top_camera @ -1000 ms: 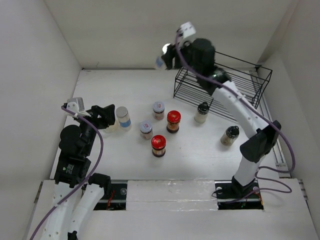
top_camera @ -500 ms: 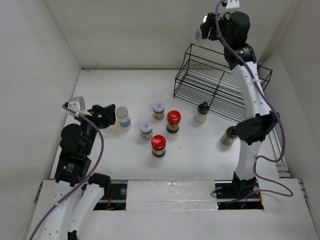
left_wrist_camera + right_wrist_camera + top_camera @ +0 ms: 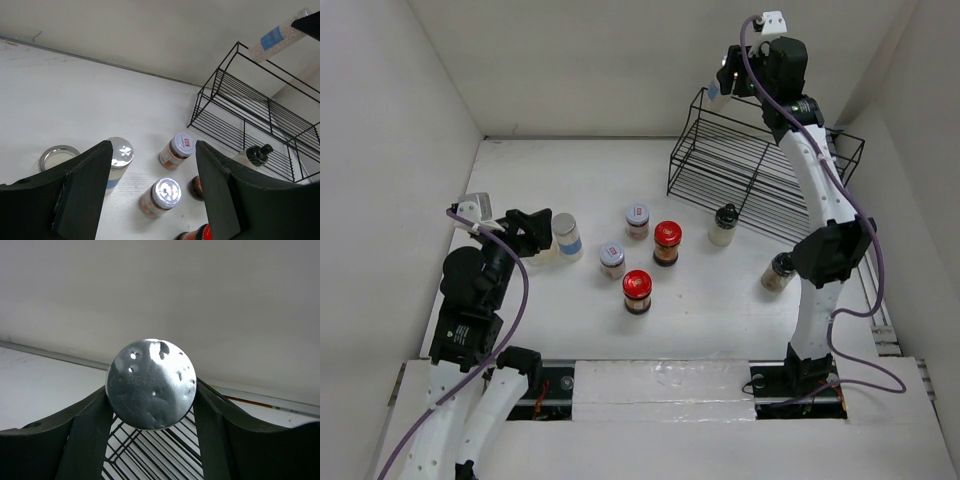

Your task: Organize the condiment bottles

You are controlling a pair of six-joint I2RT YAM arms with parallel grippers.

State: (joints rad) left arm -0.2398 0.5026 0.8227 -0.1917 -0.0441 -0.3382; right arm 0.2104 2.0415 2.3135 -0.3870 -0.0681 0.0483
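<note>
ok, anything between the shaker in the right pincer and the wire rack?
Nothing visible. The right pincer holds the shaker up in the air near the wire rack's far left corner, with only open space between them. No bottle shows on the shelves; the black-capped bottle stands outside, at its front.

Open table (image 3: 560, 175) at far left; four jars (image 3: 666, 241) crowd its middle, narrow lanes between. The black wire rack (image 3: 760, 175) walls the far right, two black-capped bottles (image 3: 724, 224) before it. A blue-labelled jar (image 3: 566, 237) stands just ahead of my spread left fingers (image 3: 82, 190); the shaker (image 3: 150, 384) in my right fingers (image 3: 85, 440) hangs clear above the rack.
</note>
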